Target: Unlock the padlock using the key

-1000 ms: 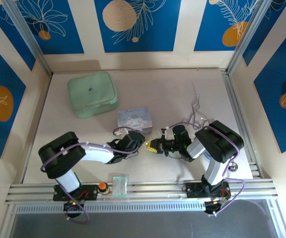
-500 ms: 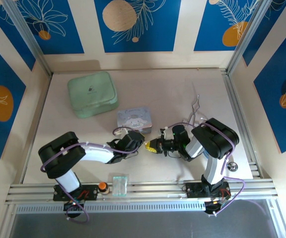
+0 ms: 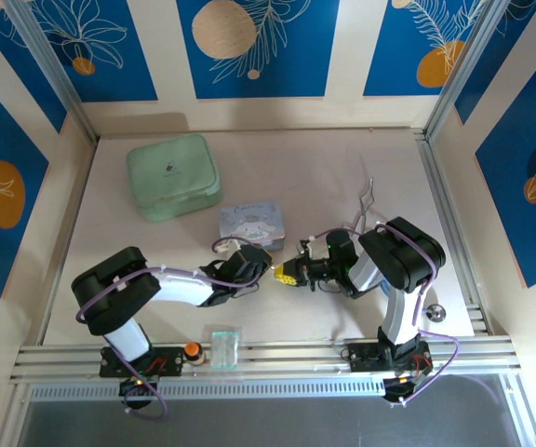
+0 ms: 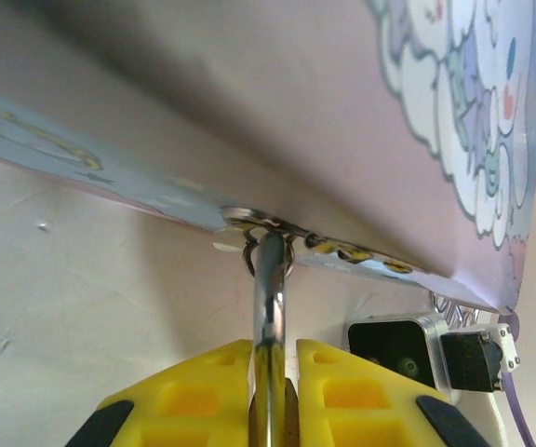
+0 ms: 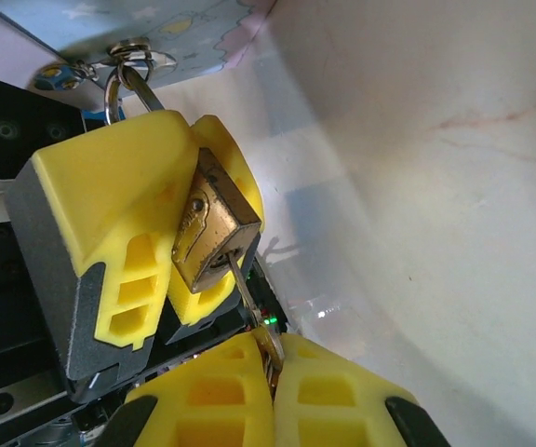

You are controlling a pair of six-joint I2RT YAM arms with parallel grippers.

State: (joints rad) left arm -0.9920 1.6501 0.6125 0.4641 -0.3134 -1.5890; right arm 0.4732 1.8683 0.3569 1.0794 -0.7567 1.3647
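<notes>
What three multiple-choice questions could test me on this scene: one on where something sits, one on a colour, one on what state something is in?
1. Where is the green box?
A. at the far left of the table
B. between the arm bases
C. on the front rail

2. What colour is the body of the padlock?
A. red
B. brass-gold
C. black

3. What is the right end effector doing?
A. hanging wide open
B. lifting the green box
C. shut on the key

Answers:
1 A: the overhead view shows it at the far left, well away from both arms.
2 B: the right wrist view shows a brass-gold block.
3 C: it pinches the key, whose tip meets the padlock.
</notes>
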